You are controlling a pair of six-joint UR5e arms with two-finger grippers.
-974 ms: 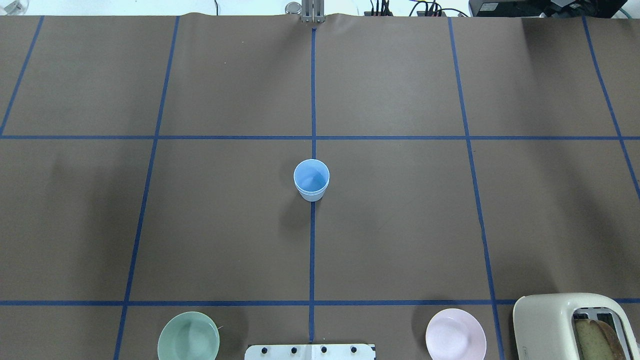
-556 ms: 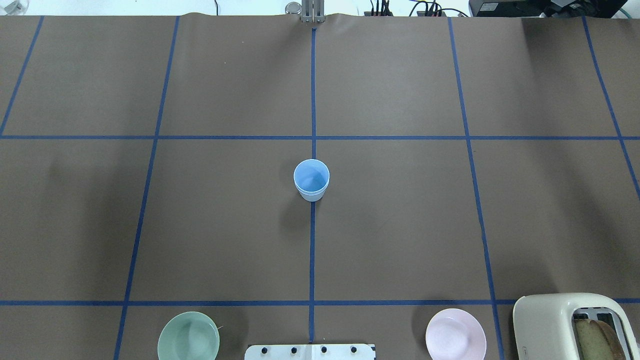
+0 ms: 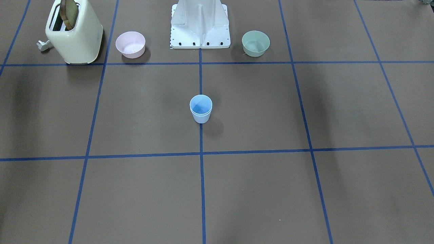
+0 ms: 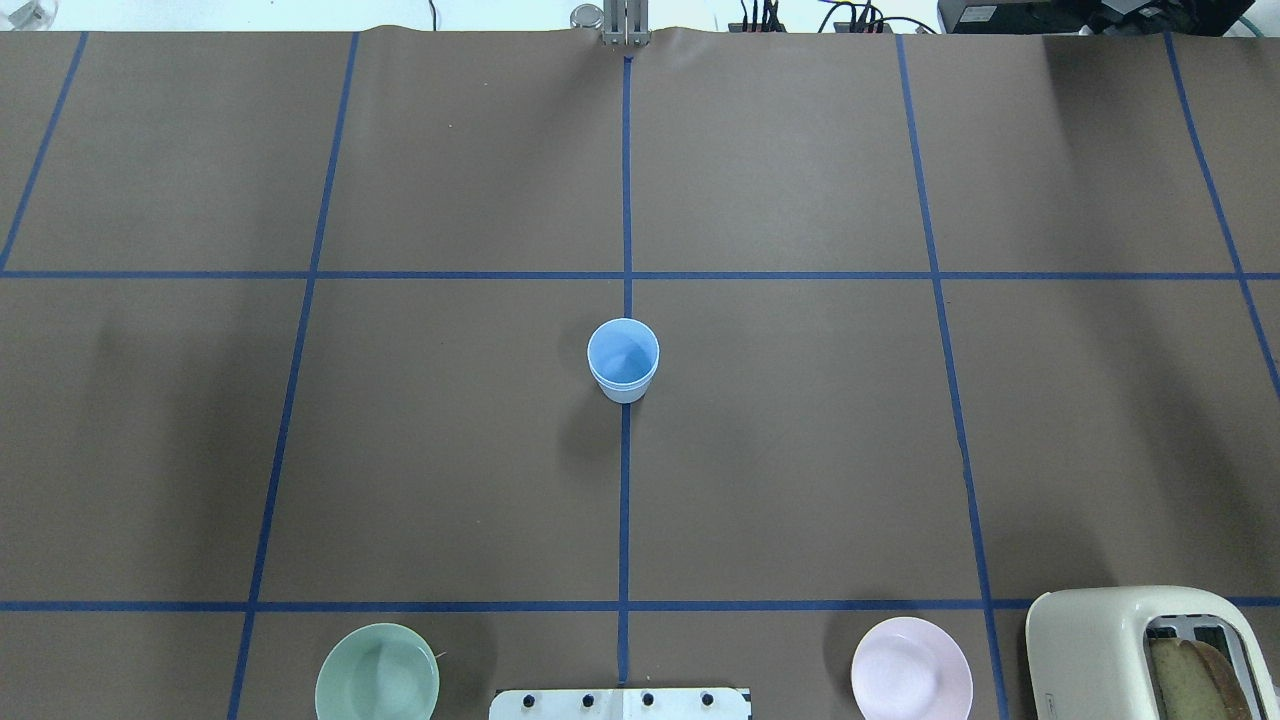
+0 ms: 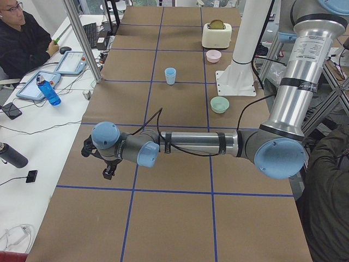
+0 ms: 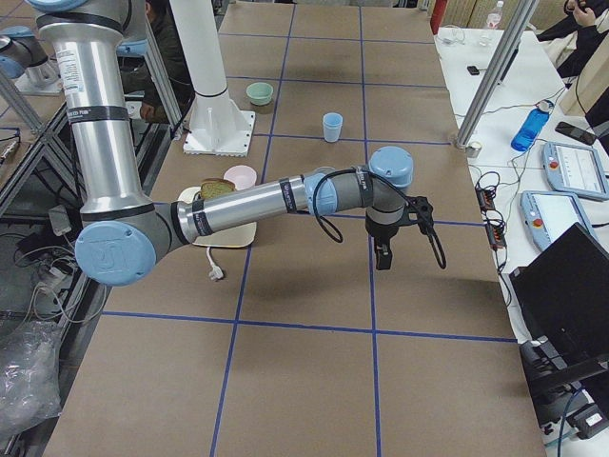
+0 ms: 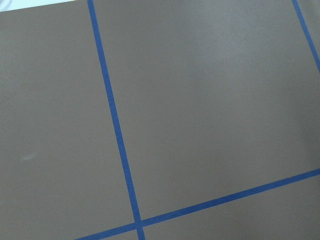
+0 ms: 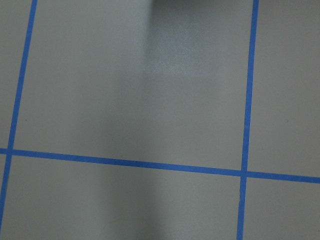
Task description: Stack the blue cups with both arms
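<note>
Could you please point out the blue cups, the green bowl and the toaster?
blue cups (image 4: 623,358): overhead view, blue inside.
green bowl (image 4: 377,675): overhead view, inside.
toaster (image 4: 1090,650): overhead view, cream casing.

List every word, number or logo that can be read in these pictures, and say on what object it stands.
No text reads clearly.
right arm, elbow cap: a logo mark, too blurred to read.
toaster: a small dark label, too small to read.
tablet: screen content too small to read.

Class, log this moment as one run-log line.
two light-blue plastic cups: nested, upright | left arm: away | right arm: away | jaws: open
</note>
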